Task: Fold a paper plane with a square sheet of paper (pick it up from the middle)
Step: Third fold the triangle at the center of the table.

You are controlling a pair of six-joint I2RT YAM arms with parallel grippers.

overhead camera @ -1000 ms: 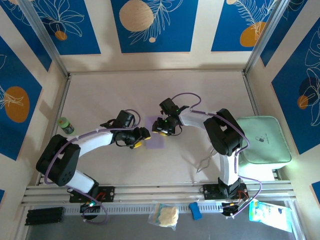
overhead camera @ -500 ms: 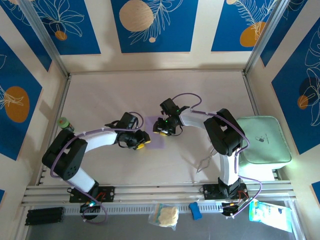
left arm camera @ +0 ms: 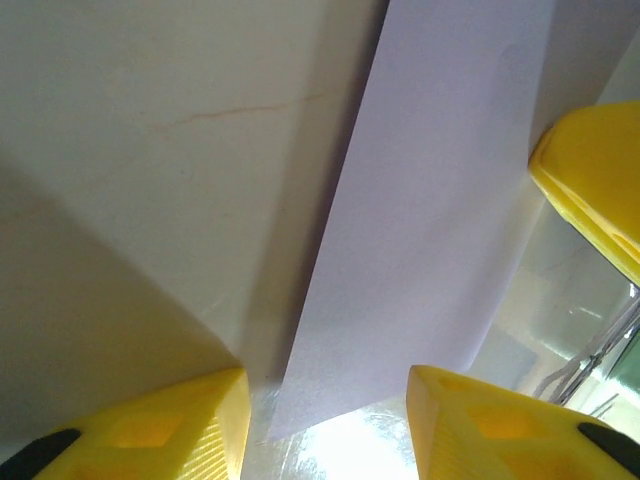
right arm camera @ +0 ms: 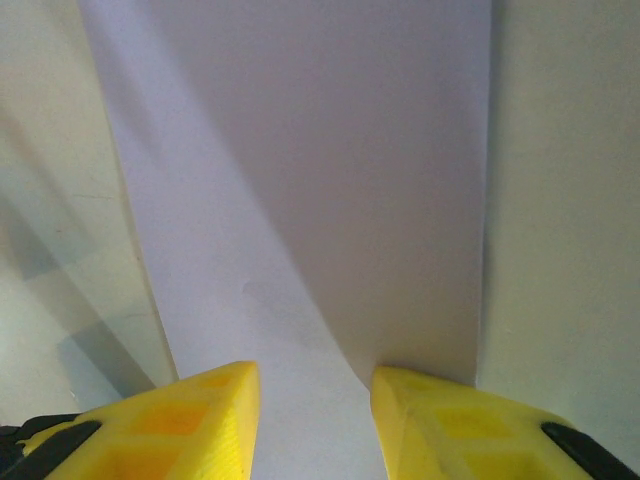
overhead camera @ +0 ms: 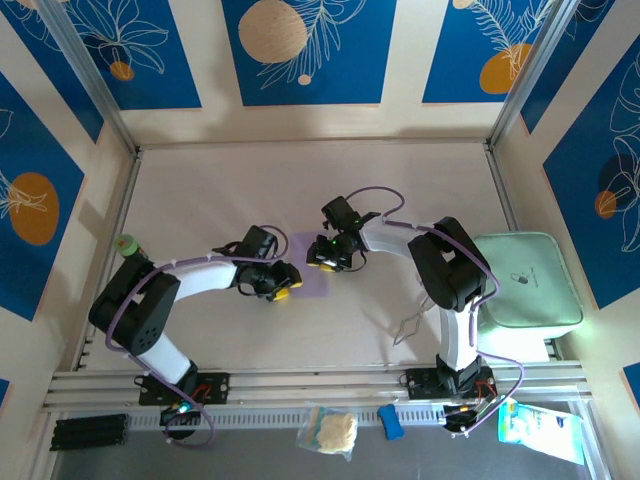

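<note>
One thin lavender-purple square sheet of paper (overhead camera: 311,280) lies flat on the pale table (overhead camera: 200,190), directly between two claws. The left claw (overhead camera: 281,288) sits at the sheet's left edge and the right claw (overhead camera: 324,264) at its far right part. Each claw has two yellow fingers.

In the left wrist view the left claw (left arm camera: 325,400) stands parted, pinching nothing, with the sheet (left arm camera: 440,200) running ahead through the gap. A third yellow finger (left arm camera: 590,190), the right claw's, shows ahead on the right. The right claw (right arm camera: 315,385) is likewise parted over the sheet (right arm camera: 300,180).

One mint-green rounded-square tray (overhead camera: 527,290) sits well right of the right claw.

From overhead both claws cover parts of the sheet. The wrist views cut off its far edge, and any creases cannot be made out.
</note>
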